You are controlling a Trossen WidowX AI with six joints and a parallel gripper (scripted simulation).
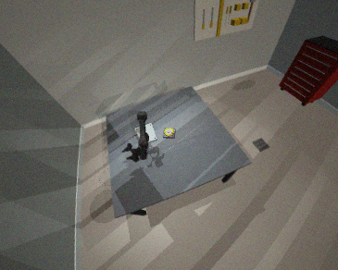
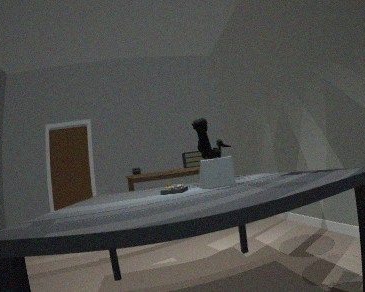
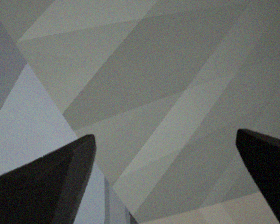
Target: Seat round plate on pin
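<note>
Plate (image 1: pixel 169 132) small and blurred, pin indiscernible; gripper (image 3: pixel 167 165) wide apart.

High overhead, low side, wrist close-up

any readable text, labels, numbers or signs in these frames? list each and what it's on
None can be read in any view.
Wall board: yellow shapes only, no legible letters.
Round plate: yellow with an orange mark, too small to show any marking.
Red tool chest: no label visible.
Wrist view: only the open gripper and bare surfaces.
</note>
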